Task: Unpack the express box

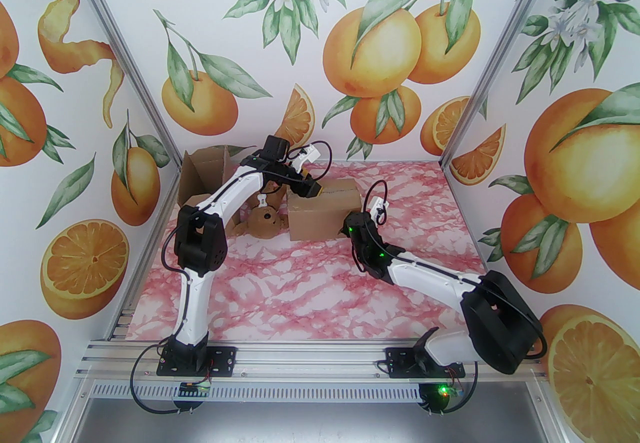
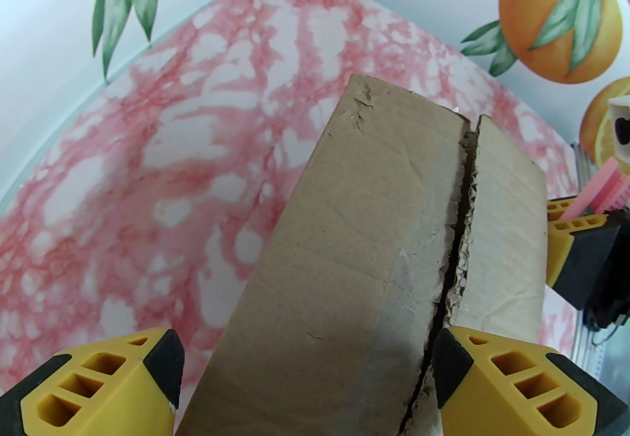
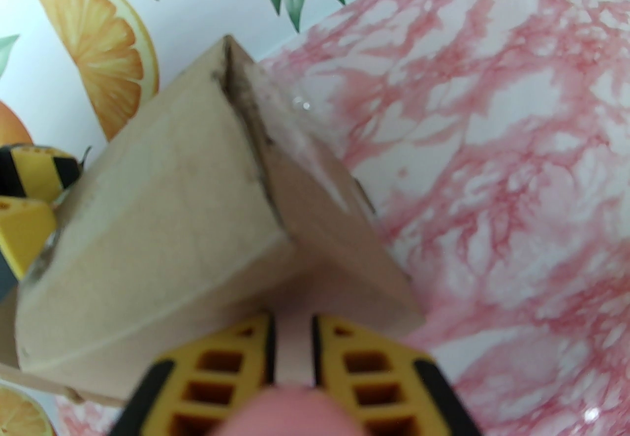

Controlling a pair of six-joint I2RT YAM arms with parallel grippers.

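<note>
At the table's [image 1: 300, 291] far left stands an opened carton [image 1: 205, 171]; a teddy bear [image 1: 263, 223] lies beside it; next sits the closed express box [image 1: 325, 213], left gripper [image 2: 305, 365] spread wide over its top seam; right gripper [image 3: 293, 326] pinches a pink tool [image 2: 603, 188] by its right corner.

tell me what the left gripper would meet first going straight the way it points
Probably the top of the closed cardboard box, near its flap seam: the open left gripper points at it. How far off is unclear.
</note>
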